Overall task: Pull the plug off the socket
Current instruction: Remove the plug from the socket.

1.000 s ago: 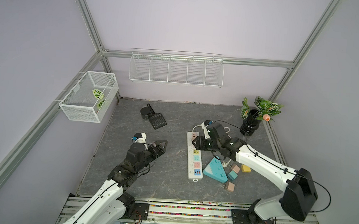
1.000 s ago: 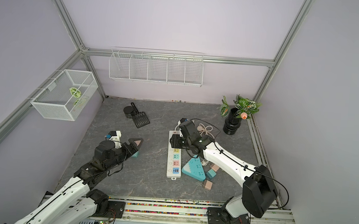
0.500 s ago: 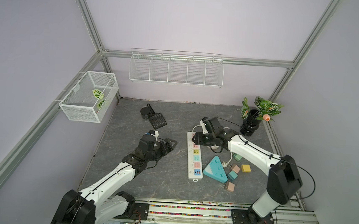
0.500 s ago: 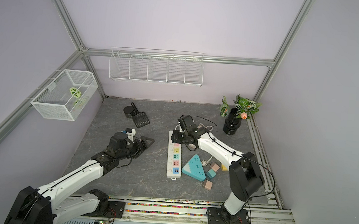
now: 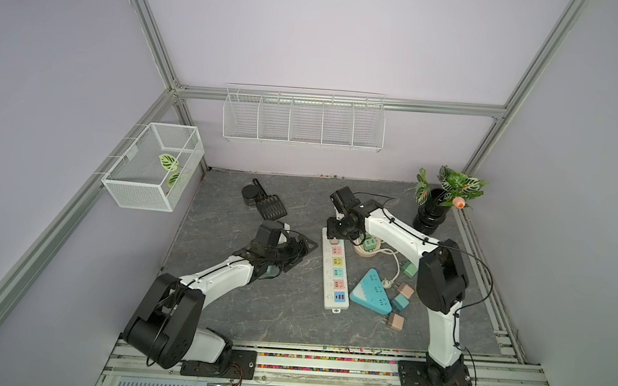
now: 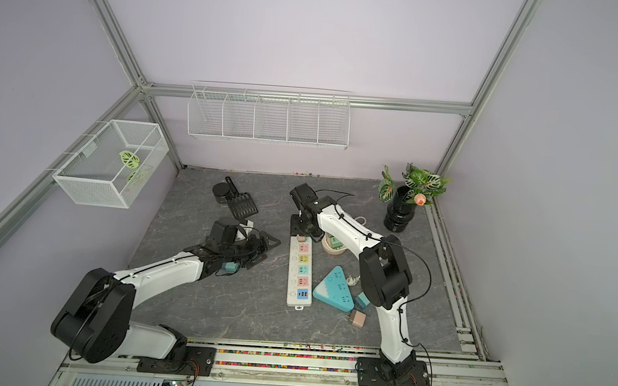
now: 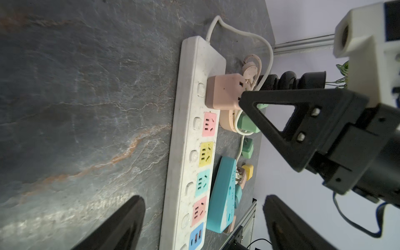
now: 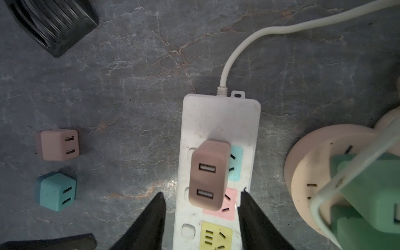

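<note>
- Grey marbled stone forms the top of the desk (image 5: 215,307), on which all the loose things are laid.
- From the near rail two arms are stretched over it. The left arm (image 5: 218,273) is kept low across the left half, and the right arm (image 5: 402,239) is bent over the right half.
- On the back wall a white wire rack (image 5: 303,120) is hung, and on the left wall a mesh box (image 5: 151,166).
- Along the middle of the desk a long white power strip (image 5: 334,275) is laid, with its cord (image 8: 238,47) leaving at the far end and coloured sockets set in a row.
- Just left of the strip the left tool (image 7: 203,197) is held and pointed toward it. Its fingers are spread wide, nothing is held between them, and no contact with the strip is seen.
- Above the strip's far end the right tool (image 8: 203,192) is poised with its jaws apart. Its fingers (image 8: 151,216) are set on either side of the strip, a gap is left to the plug on both sides, and nothing is gripped.
- Just right of the strip's near half a teal triangular socket block (image 5: 371,291) is laid.
- Beside the strip's far end a round socket (image 8: 313,164) is placed, with a green plug (image 8: 368,194) seated in it.
- Nearest the cord end of the strip the pink plug (image 8: 208,175) is seated, with two USB ports turned upward.
- Left of the strip a pink cube (image 8: 57,145) and a teal cube (image 8: 56,191) are left loose.
</note>
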